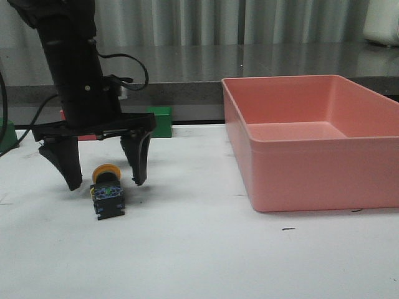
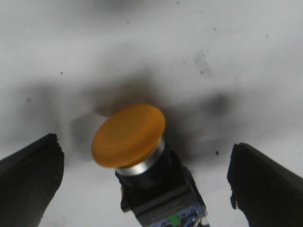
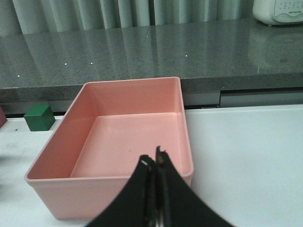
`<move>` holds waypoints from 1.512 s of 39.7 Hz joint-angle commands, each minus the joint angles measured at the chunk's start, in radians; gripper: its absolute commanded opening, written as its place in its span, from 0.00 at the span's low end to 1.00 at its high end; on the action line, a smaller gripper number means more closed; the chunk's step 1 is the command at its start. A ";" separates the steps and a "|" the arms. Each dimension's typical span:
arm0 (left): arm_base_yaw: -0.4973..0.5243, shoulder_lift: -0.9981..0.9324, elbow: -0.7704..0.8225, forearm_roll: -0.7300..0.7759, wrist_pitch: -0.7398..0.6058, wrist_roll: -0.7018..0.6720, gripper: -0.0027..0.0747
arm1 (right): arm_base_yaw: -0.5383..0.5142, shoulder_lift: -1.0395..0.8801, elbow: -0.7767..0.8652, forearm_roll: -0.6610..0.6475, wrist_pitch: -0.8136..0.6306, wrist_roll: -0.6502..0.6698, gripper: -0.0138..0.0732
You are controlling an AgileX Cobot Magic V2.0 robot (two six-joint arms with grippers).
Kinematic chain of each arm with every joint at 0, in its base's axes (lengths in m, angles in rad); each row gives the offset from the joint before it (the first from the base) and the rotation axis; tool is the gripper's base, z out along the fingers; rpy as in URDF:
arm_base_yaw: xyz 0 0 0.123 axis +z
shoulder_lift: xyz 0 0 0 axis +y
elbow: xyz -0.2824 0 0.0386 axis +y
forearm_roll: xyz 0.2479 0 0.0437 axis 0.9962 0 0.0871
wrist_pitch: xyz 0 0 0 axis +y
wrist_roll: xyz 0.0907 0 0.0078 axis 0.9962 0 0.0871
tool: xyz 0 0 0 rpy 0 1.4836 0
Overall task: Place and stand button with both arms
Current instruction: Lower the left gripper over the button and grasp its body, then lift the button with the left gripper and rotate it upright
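While the left black two-fingered end effector (image 1: 104,179) hangs spread wide, small yellow-capped black push-button switch (image 1: 107,190) lying tipped on white counter (image 1: 199,249) between its fingers, untouched, right end effector (image 3: 155,163) pressed closed in front of pink plastic bin (image 3: 57,151).

Softly, evenly lit from overhead, with smeared shadows on the table (image 2: 246,42) toward twelve o'clock of the blurred button (image 2: 129,136).

Left hand (image 1: 104,177) pointing down, fingers spread wide; right hand (image 3: 155,163) with fingers pressed together.
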 commanded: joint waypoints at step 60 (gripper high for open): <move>-0.012 -0.368 0.121 0.148 -0.437 -0.011 0.25 | 0.001 0.009 -0.027 -0.008 -0.089 -0.005 0.08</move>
